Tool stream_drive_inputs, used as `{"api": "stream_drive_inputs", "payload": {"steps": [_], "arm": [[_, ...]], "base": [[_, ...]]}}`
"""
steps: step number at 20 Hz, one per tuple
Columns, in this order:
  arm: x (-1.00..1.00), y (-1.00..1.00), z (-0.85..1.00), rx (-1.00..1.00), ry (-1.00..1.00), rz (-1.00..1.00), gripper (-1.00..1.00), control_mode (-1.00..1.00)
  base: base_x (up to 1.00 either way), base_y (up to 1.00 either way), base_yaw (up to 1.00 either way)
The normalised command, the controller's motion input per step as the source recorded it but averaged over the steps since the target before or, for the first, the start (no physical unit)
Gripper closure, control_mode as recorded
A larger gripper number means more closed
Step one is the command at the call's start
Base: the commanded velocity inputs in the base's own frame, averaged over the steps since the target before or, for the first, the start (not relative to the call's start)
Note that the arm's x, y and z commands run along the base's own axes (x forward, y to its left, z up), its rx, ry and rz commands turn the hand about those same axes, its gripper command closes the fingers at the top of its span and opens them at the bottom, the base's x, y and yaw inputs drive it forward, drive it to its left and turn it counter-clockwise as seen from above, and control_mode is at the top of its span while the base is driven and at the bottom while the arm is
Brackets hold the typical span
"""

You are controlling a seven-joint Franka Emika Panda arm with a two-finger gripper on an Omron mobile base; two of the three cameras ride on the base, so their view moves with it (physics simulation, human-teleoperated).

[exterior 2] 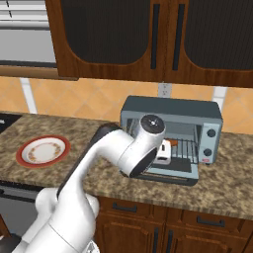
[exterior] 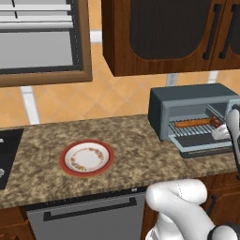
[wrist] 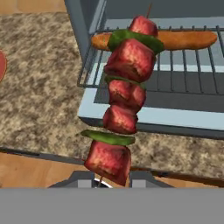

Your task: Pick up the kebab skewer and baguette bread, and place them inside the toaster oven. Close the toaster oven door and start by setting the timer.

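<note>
The kebab skewer (wrist: 127,92), red meat chunks with green pepper slices, lies nearly level in my gripper (wrist: 109,180), which is shut on its near end. It hangs just in front of the open toaster oven (exterior: 187,101) (exterior 2: 170,111). Inside, the baguette bread (wrist: 188,40) (exterior: 192,123) lies across the back of the wire rack (wrist: 192,70). The toaster oven door (wrist: 183,118) (exterior: 206,149) is folded down flat. In the base views my hand (exterior: 221,133) (exterior 2: 163,153) is at the oven's mouth, over the door.
A red-rimmed plate (exterior: 65,154) (exterior 2: 22,154) sits bare on the granite counter left of the oven. Wooden wall cabinets (exterior: 159,33) hang above. The oven's knobs (exterior 2: 211,143) are on its right side. A stove edge (exterior: 7,154) is at far left.
</note>
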Motion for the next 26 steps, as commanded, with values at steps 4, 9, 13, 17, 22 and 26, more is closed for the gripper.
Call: {"api": "stream_drive_inputs", "payload": {"steps": [4, 9, 13, 17, 22, 26], "arm": [[0.25, -0.82, -0.16, 0.00, 0.09, 0.01, 1.00, -1.00], [0.48, -0.73, -0.28, 0.00, 0.09, 0.01, 1.00, -1.00], [0.64, -0.44, -0.14, 0.00, 0.10, 0.06, 1.00, -1.00], [0.46, -0.51, -0.11, 0.00, 0.05, 0.12, 1.00, -1.00], [0.16, -0.46, -0.19, 0.00, 0.02, 0.13, 1.00, -1.00], [0.07, -0.23, -0.16, 0.00, 0.00, 0.11, 1.00, -1.00]], "base": [[0.00, 0.00, 0.00], [0.00, 0.00, 0.00], [0.00, 0.00, 0.00], [0.00, 0.00, 0.00], [0.00, 0.00, 0.00], [0.00, 0.00, 0.00]]}}
